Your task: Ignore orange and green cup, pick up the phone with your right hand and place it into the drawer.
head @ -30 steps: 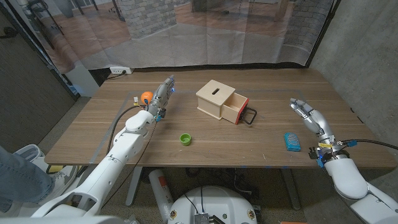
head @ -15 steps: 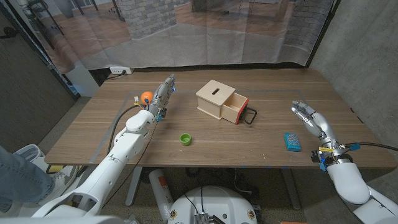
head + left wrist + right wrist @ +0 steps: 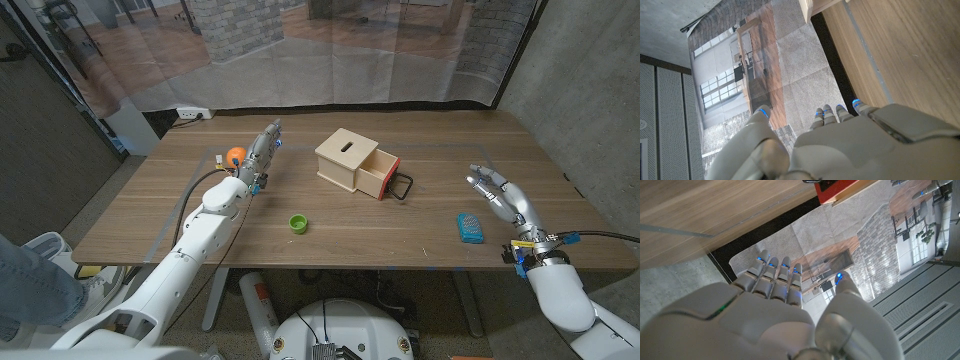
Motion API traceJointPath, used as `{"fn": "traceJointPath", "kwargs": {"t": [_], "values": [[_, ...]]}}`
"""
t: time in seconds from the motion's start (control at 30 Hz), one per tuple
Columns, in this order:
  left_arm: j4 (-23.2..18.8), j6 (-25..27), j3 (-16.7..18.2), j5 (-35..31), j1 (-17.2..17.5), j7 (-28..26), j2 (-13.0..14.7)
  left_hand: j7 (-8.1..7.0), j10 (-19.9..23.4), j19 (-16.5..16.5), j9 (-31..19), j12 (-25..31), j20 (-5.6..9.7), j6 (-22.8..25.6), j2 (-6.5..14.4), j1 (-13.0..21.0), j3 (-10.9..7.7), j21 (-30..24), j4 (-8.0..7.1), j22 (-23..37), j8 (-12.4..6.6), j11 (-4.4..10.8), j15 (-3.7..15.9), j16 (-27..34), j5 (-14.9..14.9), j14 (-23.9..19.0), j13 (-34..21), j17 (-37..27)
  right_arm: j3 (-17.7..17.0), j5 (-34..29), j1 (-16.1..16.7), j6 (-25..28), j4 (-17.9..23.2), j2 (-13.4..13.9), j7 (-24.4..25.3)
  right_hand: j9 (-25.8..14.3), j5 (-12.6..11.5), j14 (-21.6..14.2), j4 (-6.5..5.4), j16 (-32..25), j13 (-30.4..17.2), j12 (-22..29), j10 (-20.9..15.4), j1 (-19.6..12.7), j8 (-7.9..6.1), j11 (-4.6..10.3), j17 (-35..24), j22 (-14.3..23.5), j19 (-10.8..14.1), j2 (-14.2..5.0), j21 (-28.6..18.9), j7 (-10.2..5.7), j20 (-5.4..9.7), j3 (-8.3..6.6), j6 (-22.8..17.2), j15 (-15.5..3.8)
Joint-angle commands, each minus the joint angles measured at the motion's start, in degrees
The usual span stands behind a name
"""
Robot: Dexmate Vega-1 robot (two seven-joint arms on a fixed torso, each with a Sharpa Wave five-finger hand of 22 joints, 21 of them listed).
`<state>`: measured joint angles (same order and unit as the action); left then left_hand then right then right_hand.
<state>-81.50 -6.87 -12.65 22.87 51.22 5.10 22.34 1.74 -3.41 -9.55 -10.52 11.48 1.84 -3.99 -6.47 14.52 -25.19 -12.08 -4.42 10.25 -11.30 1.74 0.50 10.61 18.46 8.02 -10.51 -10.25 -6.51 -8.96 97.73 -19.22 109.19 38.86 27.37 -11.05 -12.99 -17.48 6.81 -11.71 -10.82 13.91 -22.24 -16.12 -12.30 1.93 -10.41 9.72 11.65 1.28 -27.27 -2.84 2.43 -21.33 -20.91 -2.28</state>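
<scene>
Right hand [image 3: 502, 197] is up over the table's [image 3: 420, 235] right side, fingers spread and reaching away from the robot, nothing in its grasp. The phone [image 3: 469, 226] (a small blue slab with a speckled face) lies flat on the wood just beside that hand, on its inner side and a touch nearer the robot; hand and phone are apart, no contact. In the right wrist view the hand [image 3: 775, 315] shows from behind, fingers straight and close together, thumb set off to one side, holding nothing.

Middle of the table: the wooden box [image 3: 348, 156] with a slot in its lid, and its drawer [image 3: 383, 179] pulled out toward the right hand, red front with a black handle [image 3: 402, 187]. The phone is well apart from the drawer, not in it.

Over on the left, the left hand [image 3: 262, 152] is stretched out with its fingers long and straight, released, gripping nothing. The orange [image 3: 235, 155] sits just beside it, on its outer side; whether they touch is too close to call. The left wrist view shows that hand [image 3: 840, 145] from behind, fingers extended. The green cup [image 3: 297, 223] stands alone on the near part of the table, between the left arm and the box.
</scene>
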Motion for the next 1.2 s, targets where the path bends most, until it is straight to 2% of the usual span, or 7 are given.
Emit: {"fn": "traceJointPath", "kwargs": {"t": [0.03, 0.37, 0.6, 0.9, 1.2], "values": [[0.01, 0.28, 0.08, 0.03, -0.06, 0.13, 0.16, 0.04, -0.16, -1.45, -0.27, 0.28, 1.98, 0.15, 0.43, 0.03, 0.31, 0.15, -0.02, 0.2, -0.25, 0.01, -0.01, 0.16, 0.5, -0.22, -0.26, -0.21, -0.1, -4.49, 1.43, 3.03, 1.38, -0.09, 1.64, -0.12, -0.55, -0.73, 0.38, -0.36, -0.06, 0.4, -0.65, -0.74, -0.44, -0.1, -0.04, 0.28, 0.63, -0.03, 0.34, -0.09, 0.0, -0.27, -0.99, -0.94], [1.07, -0.06, -0.02, 0.13, -0.54, 0.53, -0.12, 0.06, -0.05, -1.49, -0.27, 0.31, 1.79, 0.23, 0.48, 0.05, 0.43, 0.19, -0.02, 0.21, -0.25, -0.22, -0.04, 0.18, 0.52, -0.26, -0.26, -0.22, 0.31, -7.88, 2.15, 5.41, 2.01, 0.08, 3.49, -0.13, -0.67, -1.74, 0.58, -0.48, -0.07, 0.52, -1.28, -1.09, -0.55, 0.24, -0.08, 0.3, 1.07, 0.0, 0.72, 0.2, -0.09, -0.35, -1.82, -1.23], [1.66, -0.11, -0.1, 0.04, -1.05, 0.77, -0.19, 0.16, -0.1, -1.5, -0.27, 0.28, 1.86, 0.27, 0.5, 0.06, 0.5, 0.21, -0.02, 0.22, -0.24, -0.1, -0.17, 0.17, 0.53, -0.25, -0.26, -0.22, 0.58, -11.34, 2.87, 8.57, 3.44, 0.78, 4.55, -0.15, -0.75, -2.34, 0.66, -0.51, -0.08, 0.78, -2.19, -1.25, -0.64, 0.38, -0.11, 0.31, 1.52, 0.04, 0.92, -0.14, -0.09, -0.38, -2.46, -1.53], [1.79, 0.39, 0.11, 0.08, -1.13, 0.78, -0.06, 0.22, -0.02, -1.55, -0.27, 0.3, 1.81, 0.31, 0.54, 0.07, 0.59, 0.24, -0.02, 0.22, -0.23, -0.03, -0.2, 0.17, 0.55, -0.27, -0.26, -0.22, 1.2, -13.27, 3.21, 11.68, 4.61, 1.81, 4.59, -0.17, -0.9, -3.46, 0.87, -0.56, -0.11, 0.76, -2.61, -1.63, -0.58, 0.56, -0.14, 0.31, 4.06, 0.21, 0.66, -0.33, -1.44, -0.44, -3.06, -1.83], [2.42, 0.39, -0.08, -0.01, -1.49, 1.05, -0.36, 0.14, 0.02, -1.64, -0.27, 0.3, 1.56, 0.34, 0.58, 0.07, 0.68, 0.29, -0.03, 0.23, -0.23, -0.03, -0.17, 0.19, 0.56, -0.31, -0.26, -0.23, 1.91, -14.77, 3.38, 14.08, 5.23, 3.12, 4.46, -0.19, -0.96, -3.53, 0.96, -0.4, -0.13, 0.73, -2.76, -1.84, -0.55, 0.89, -0.15, 0.3, 4.71, 0.26, 0.76, -0.68, -2.0, -0.49, -3.33, -1.91]]}}
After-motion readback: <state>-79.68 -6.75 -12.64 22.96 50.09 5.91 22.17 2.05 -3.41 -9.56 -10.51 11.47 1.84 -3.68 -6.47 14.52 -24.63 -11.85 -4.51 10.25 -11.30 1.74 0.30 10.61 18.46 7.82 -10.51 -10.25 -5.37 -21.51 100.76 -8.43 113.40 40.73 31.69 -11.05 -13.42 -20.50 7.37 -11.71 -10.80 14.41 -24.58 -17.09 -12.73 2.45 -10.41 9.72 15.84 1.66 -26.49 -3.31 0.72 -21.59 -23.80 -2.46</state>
